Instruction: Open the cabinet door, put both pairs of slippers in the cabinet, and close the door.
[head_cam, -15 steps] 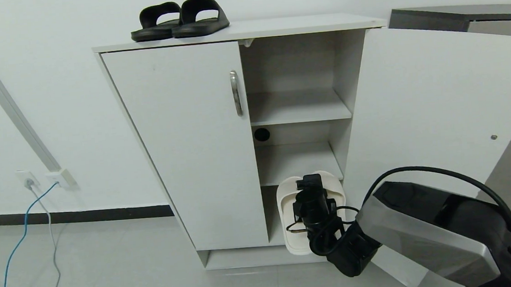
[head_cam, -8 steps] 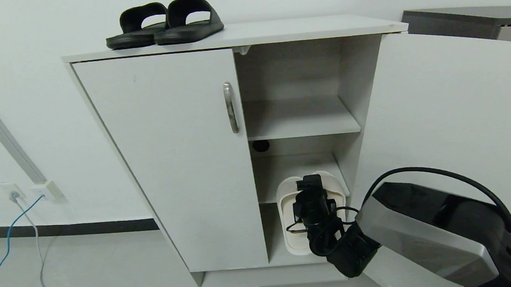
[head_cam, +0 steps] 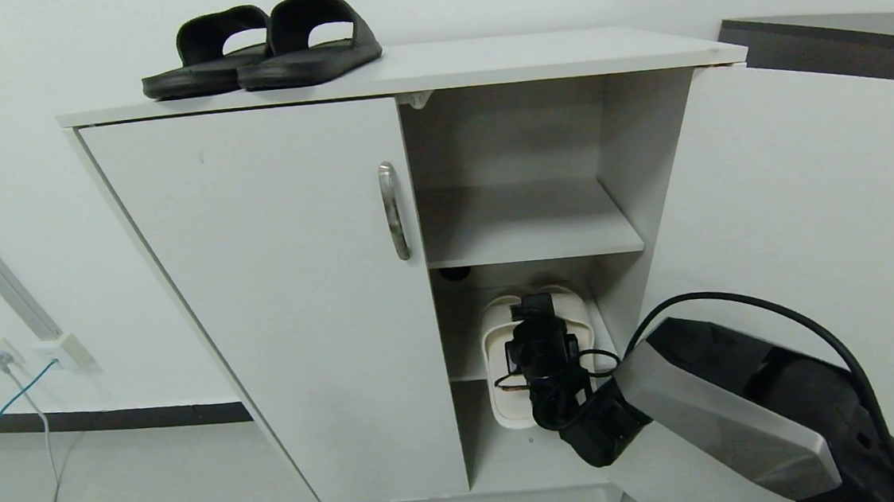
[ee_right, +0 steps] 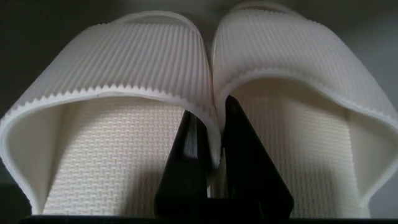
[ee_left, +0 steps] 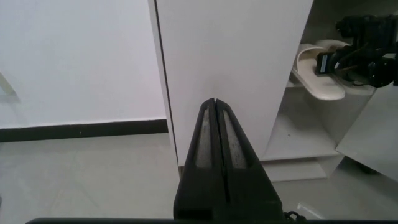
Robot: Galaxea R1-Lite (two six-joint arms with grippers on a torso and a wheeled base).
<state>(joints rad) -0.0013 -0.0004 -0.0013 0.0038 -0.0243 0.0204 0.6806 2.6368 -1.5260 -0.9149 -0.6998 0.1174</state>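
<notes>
Right wrist view: right gripper clenches its fingers on the white slippers; left gripper fingers pressed together

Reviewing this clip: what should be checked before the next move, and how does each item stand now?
1. Right door open: ok.
2. Right end effector clamped on both white slippers at their touching inner edges: ok.
3. White slippers inside the cabinet opening: ok.
4. White slippers resting on the middle shelf: cannot tell.
5. Black slippers stored: not ok, on the cabinet top.
6. Left end effector free: ok, shut.
</notes>
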